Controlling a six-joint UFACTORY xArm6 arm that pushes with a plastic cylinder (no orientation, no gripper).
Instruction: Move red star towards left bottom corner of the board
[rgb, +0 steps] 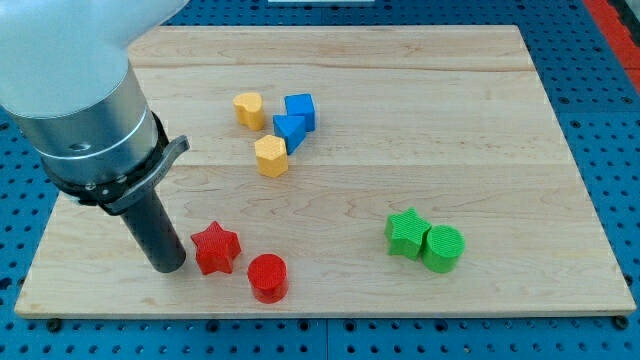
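The red star (215, 248) lies on the wooden board (330, 170) near the view's bottom left. My tip (168, 266) rests on the board just to the star's left, close to it or touching it. A red cylinder (267, 277) stands just to the star's lower right.
A yellow heart (249, 109), a blue cube (300, 110), a blue triangular block (288, 130) and a yellow hexagon (271, 156) cluster at the upper middle. A green star (406, 232) and a green cylinder (443, 248) sit together at the lower right.
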